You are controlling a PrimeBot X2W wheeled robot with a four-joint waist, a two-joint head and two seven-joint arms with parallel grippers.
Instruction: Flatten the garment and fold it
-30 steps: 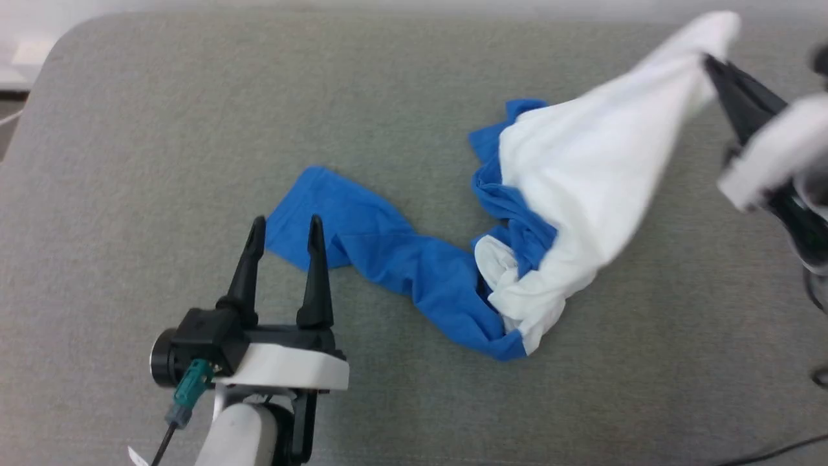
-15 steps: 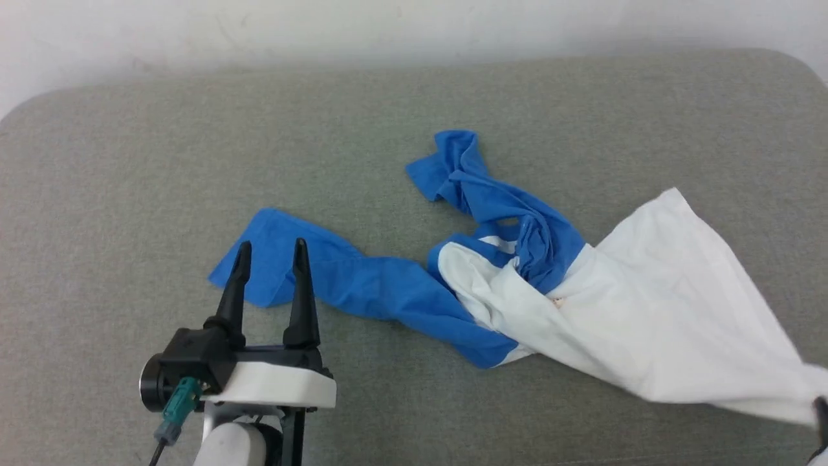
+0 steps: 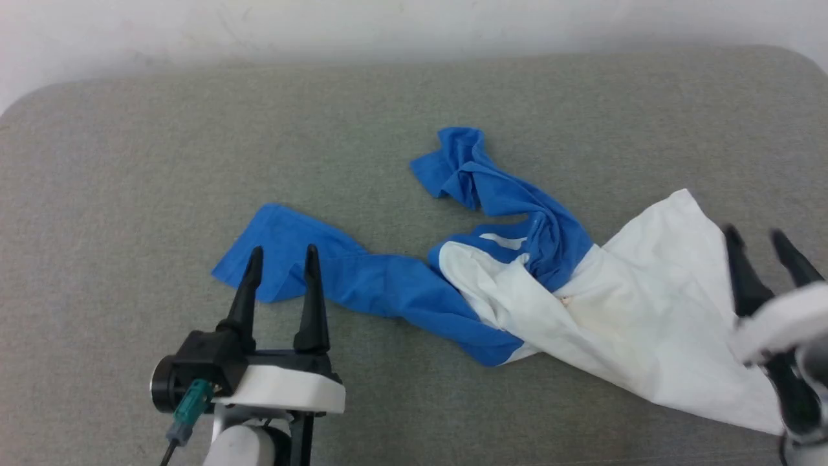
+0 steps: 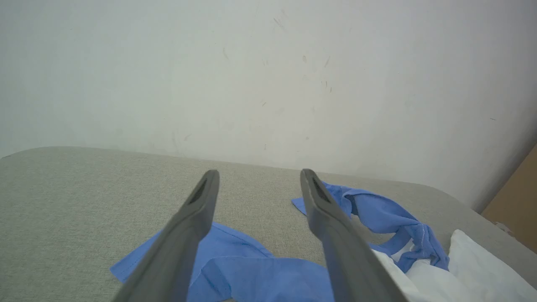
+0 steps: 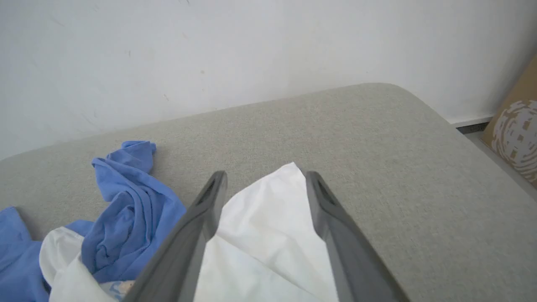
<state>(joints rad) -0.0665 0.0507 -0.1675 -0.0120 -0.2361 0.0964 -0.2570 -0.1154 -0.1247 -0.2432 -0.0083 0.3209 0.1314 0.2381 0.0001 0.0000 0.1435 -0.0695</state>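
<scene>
The garment [image 3: 621,304] lies crumpled on the grey padded table [image 3: 129,162]: white body at the right, one blue sleeve [image 3: 362,281] stretched out to the left, the other blue sleeve [image 3: 485,184] bunched toward the back. My left gripper [image 3: 281,255] is open, its fingertips hovering over the left sleeve's cuff; that sleeve [image 4: 251,272] lies under and between its fingers. At the right edge my right gripper [image 3: 757,236] stands open above the white body's hem, and the white cloth [image 5: 268,226] lies flat between its fingers, not pinched.
A pale wall [image 3: 388,26] runs along the table's far edge. A brown cardboard box [image 5: 516,130] stands on the floor past the table's rounded right corner. Bare grey surface [image 3: 97,291] spreads left of the sleeve and in front of the garment.
My right gripper, shut on the white body and holding it up a second ago, has brought it down, opened and let go; the body now lies spread on the table. The head camera shifted.
</scene>
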